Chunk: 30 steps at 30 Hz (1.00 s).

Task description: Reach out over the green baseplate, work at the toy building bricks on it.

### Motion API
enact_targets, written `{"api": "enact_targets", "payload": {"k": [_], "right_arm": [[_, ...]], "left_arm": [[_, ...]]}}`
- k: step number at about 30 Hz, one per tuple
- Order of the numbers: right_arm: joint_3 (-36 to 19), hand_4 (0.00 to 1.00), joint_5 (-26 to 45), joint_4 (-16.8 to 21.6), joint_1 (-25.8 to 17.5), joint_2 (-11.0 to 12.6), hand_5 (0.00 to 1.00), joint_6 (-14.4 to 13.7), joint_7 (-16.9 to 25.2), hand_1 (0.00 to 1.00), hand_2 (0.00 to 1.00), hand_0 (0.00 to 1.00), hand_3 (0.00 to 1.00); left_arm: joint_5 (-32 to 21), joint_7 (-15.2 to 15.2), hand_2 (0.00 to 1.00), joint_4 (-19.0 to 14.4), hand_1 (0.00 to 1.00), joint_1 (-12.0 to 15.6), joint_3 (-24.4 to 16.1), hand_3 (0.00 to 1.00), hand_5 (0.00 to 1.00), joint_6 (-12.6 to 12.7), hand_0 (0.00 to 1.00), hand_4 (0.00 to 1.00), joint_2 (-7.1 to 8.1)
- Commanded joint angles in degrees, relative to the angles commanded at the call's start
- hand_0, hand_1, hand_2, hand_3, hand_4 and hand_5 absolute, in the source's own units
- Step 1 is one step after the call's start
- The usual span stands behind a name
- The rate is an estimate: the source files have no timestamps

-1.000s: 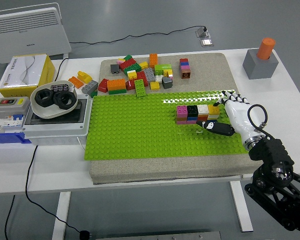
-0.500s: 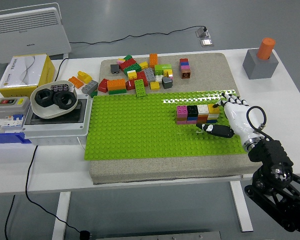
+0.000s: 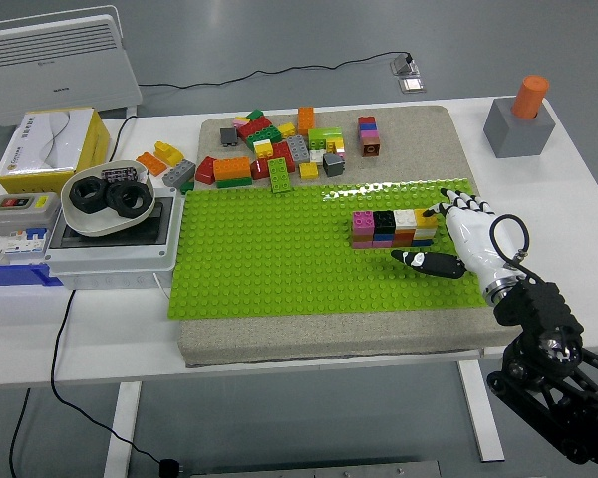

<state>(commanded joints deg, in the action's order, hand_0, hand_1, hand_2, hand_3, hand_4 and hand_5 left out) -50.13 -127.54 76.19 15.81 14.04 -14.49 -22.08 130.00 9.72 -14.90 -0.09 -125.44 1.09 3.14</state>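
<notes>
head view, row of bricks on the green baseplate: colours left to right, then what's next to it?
On the green baseplate, top layer of the brick row: pink brick → black brick → white brick → yellow brick → right hand, at the row's right end, fingers spread; contact unclear.

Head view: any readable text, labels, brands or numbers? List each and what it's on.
None can be read.
White heater: small mark on its front, too small to read.
Yellow box: blue print down its left side, blurred.
Grey switch box: no legible label.
Toy bricks and green baseplate: no print visible.
</notes>
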Motion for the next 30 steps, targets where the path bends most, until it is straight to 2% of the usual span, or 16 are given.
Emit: {"api": "enact_targets", "payload": {"k": [17,30], "right_arm": [[0.0,0.998,0.46,-0.22,0.36,-0.04,0.743,0.71,0.1,0.992,0.994,0.998,0.69],[-1.34,0.998,2.06,1.93,1.26,0.84,0.74,-1.21,1.32,0.987,0.992,0.998,0.69]], "left_arm": [[0.0,-0.04,0.643,-0.12,0.73,0.07,0.05,0.464,0.407,0.17,0.791,0.648,-0.1],[0.0,-0.08,0.642,-0.15,0.73,0.0,-0.15,0.464,0.406,0.24,0.791,0.647,-0.06]]}}
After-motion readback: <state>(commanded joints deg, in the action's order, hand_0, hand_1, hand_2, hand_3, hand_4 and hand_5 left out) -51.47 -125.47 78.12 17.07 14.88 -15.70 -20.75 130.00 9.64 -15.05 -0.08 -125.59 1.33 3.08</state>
